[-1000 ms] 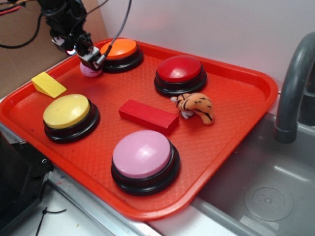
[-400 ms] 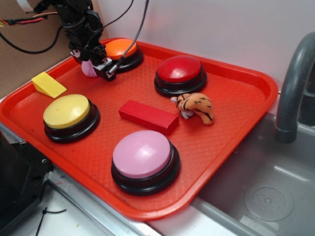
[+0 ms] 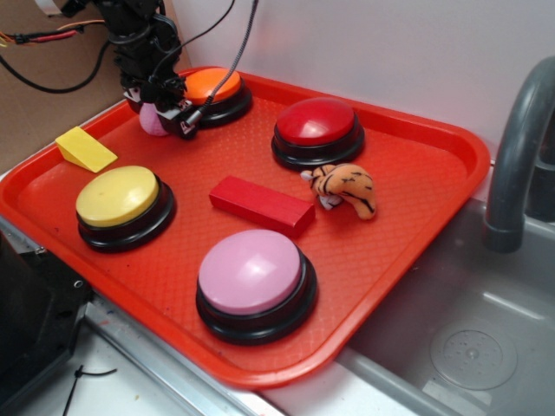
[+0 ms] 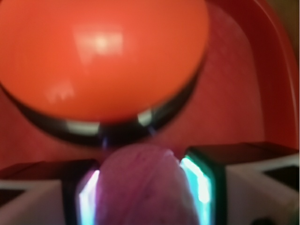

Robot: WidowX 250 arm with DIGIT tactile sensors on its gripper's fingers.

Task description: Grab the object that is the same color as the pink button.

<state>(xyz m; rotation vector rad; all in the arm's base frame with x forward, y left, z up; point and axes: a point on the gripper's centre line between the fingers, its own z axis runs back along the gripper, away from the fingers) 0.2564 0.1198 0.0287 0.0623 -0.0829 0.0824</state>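
The object, a small pink knitted ball (image 3: 151,122), lies at the tray's back left, just in front of the orange button (image 3: 212,84). My gripper (image 3: 166,117) stands down over it. In the wrist view the pink ball (image 4: 140,180) fills the gap between my fingers (image 4: 200,180), touching both pads, so the gripper (image 4: 143,185) is shut on it. The ball rests low on the red tray (image 3: 416,199). The large pink button (image 3: 251,270) sits at the tray's near edge, far from the gripper.
On the tray are also a red button (image 3: 316,121), a yellow button (image 3: 117,195), a yellow wedge (image 3: 85,149), a red block (image 3: 262,204) and a toy tiger (image 3: 347,189). The orange button (image 4: 103,56) is right ahead of the fingers. A sink (image 3: 468,338) and faucet (image 3: 516,156) are at right.
The gripper shifted slightly over the ball, settled lower, and its fingers closed in on the ball. The ball stays beside the orange button.
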